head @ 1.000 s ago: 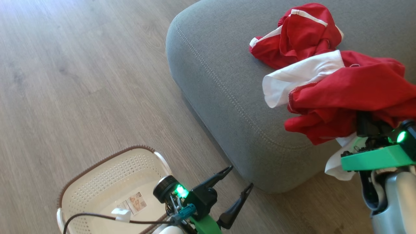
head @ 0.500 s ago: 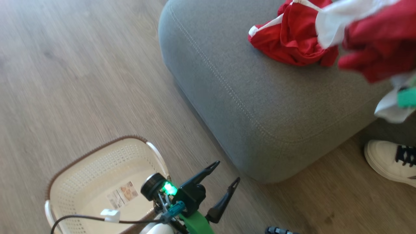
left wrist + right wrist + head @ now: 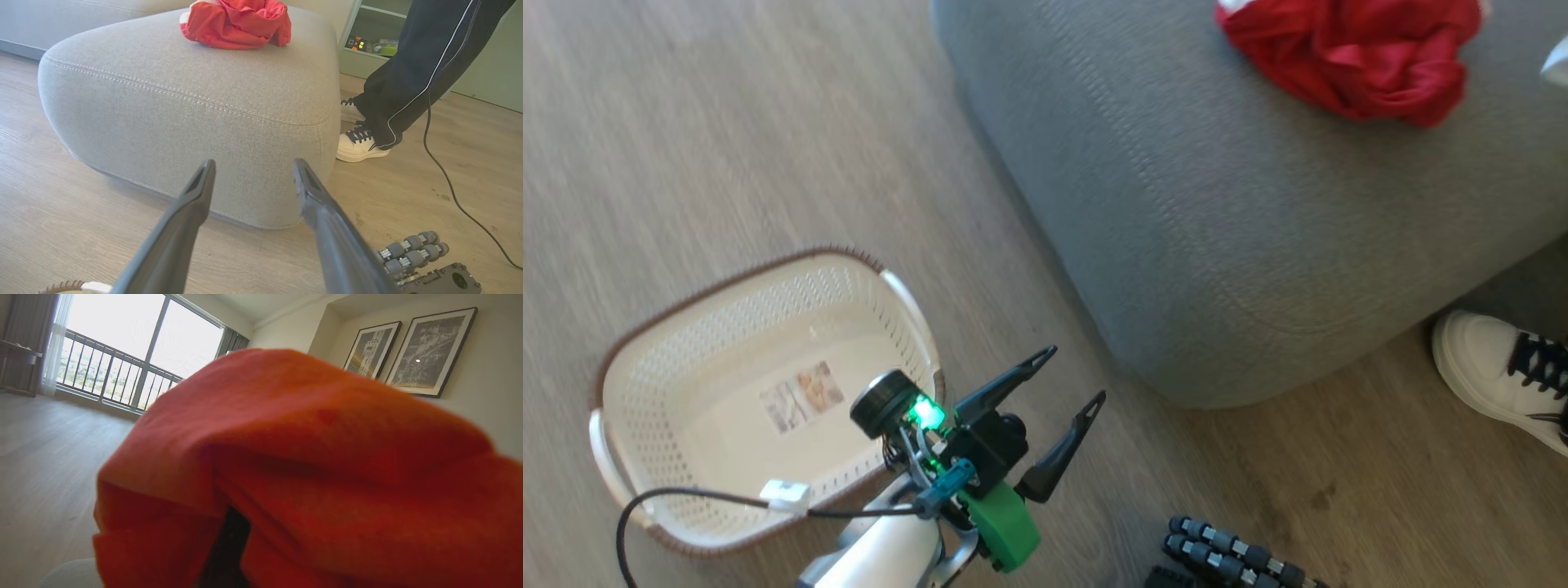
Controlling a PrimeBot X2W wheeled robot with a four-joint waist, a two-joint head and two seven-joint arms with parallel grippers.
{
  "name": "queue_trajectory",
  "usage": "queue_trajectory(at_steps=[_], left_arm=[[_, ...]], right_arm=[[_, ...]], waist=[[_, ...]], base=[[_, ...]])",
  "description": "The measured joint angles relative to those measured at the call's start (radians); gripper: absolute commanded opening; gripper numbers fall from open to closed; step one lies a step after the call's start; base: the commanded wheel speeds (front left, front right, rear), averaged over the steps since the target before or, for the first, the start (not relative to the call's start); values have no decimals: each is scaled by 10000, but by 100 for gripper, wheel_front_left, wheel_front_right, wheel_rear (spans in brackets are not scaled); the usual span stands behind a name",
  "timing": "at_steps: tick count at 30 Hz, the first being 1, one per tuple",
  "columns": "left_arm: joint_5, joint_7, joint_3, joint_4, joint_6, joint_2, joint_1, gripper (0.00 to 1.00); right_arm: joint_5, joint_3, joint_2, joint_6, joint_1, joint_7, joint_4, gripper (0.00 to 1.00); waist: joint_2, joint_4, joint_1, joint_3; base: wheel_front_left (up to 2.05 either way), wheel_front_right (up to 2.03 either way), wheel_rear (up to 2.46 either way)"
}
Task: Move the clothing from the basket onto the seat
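Note:
The cream basket (image 3: pixel 637 392) stands on the floor at lower left, holding nothing but its label sticker. My left gripper (image 3: pixel 1076 374) hovers open and holding nothing beside the basket's right end, and its fingers (image 3: pixel 192 204) point at the side of the grey seat (image 3: pixel 184 106). One bundle of red clothing (image 3: pixel 1347 49) lies on top of the seat (image 3: pixel 1258 204), also visible as red clothing (image 3: pixel 237 22). A second piece of red clothing (image 3: pixel 310 465) is draped right over my right gripper, which is shut on it. Only a dark strip of a finger (image 3: pixel 229 543) shows under the cloth.
A person stands by the seat's right end: a dark trouser leg (image 3: pixel 412 69) and white shoes (image 3: pixel 1494 376). A black cable (image 3: pixel 441 163) trails over the wood floor. My base's rollers (image 3: pixel 1233 555) sit below. A pale green shelf unit (image 3: pixel 367 41) stands behind.
The head camera has swung, shifting the whole picture. My right gripper has carried the red and white garment up and off the right of the head view. The left gripper stays open.

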Motion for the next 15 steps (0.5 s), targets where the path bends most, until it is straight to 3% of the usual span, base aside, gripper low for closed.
queue_trajectory(at_steps=[3,15], left_arm=[[226,0,-196,21,0,123,-255,100],[543,0,-341,59,0,194,-686,100]], right_arm=[[-368,-12,-247,6,-568,0,332,0],[-619,-1824,-431,73,-1940,0,3189,0]], waist=[[0,234,1,418],[0,1208,0,1930]], base=[[0,0,0],[0,0,0]])
